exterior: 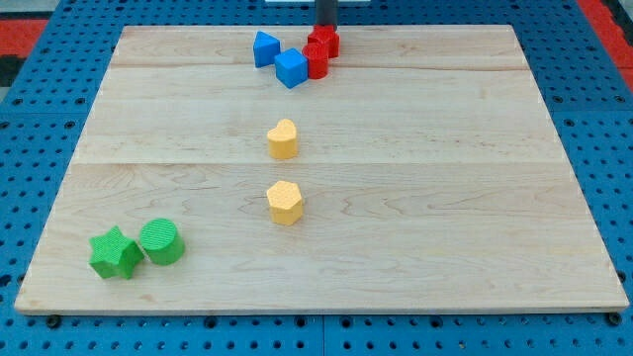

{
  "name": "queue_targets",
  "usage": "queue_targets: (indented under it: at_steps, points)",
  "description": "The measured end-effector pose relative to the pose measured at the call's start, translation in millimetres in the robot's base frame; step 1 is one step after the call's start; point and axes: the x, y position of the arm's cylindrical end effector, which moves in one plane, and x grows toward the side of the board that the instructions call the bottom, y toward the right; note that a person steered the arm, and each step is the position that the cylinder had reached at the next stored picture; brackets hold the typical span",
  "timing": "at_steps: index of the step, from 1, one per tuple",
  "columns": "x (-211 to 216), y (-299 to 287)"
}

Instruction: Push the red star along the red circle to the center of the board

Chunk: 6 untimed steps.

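**Ana:** Up at the view's top edge, just right of the middle, the tip (325,29) of the dark rod stands right behind the red star (324,42). It looks to be touching the star's far side, though the star hides the very end.

**Ben:** And the arm carries no jaws, so nothing is clasped or let go. It can only lean on a block. Where is the red circle (316,59)?

**Ana:** Directly in front of the star, toward the view's bottom, touching it. Against the circle's left side sits a blue cube (291,68), and a second blue block (264,48), shape unclear, lies just left of that.

**Ben:** So the pair has hardly left the far edge of the wooden board (475,178)?

**Ana:** That is my judgement. The centre lies well below them in the view, near the upper yellow block (283,139). Nearly the whole push remains.

**Ben:** What stands in the way?

**Ana:** The blue cube may be dragged along with the circle. The upper yellow block sits roughly on the line to the centre, and a lower yellow block (285,203) lies beyond it. The green star (115,253) and green cylinder (161,241), at the bottom left, are well apart from all this.
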Motion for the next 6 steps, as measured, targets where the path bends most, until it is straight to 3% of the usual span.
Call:
queue_targets:
  at_steps: [2, 6]
  points:
    - [9.1, -15.1]
    - [140.4, -1.6]
